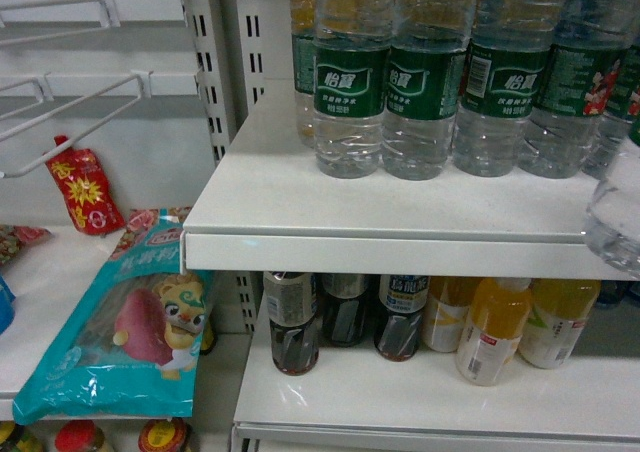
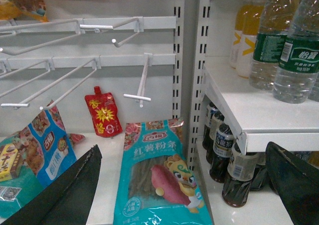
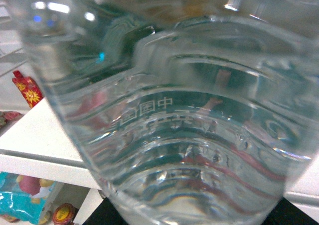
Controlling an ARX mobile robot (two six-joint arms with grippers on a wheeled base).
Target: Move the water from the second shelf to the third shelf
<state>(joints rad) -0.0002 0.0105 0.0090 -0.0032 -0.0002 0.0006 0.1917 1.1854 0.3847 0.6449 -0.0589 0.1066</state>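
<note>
Right up against my right wrist camera, the water bottle (image 3: 169, 125) fills most of the view, ribs and embossed characters plain; my right claw itself is mostly hidden, so I cannot tell its grip. In the head view that bottle (image 1: 615, 212) sits at the right edge, overhanging the shelf (image 1: 400, 207) lip. My left claw (image 2: 184, 185) hangs wide apart, holding nothing. Further back, more green-labelled bottles (image 1: 350, 82) stand in a row.

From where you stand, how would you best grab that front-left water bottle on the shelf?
Probably around the labelled waist of the front-left water bottle, coming straight in from the open shelf front. It stands upright, its left side is free, but a neighbouring bottle presses its right.
</note>
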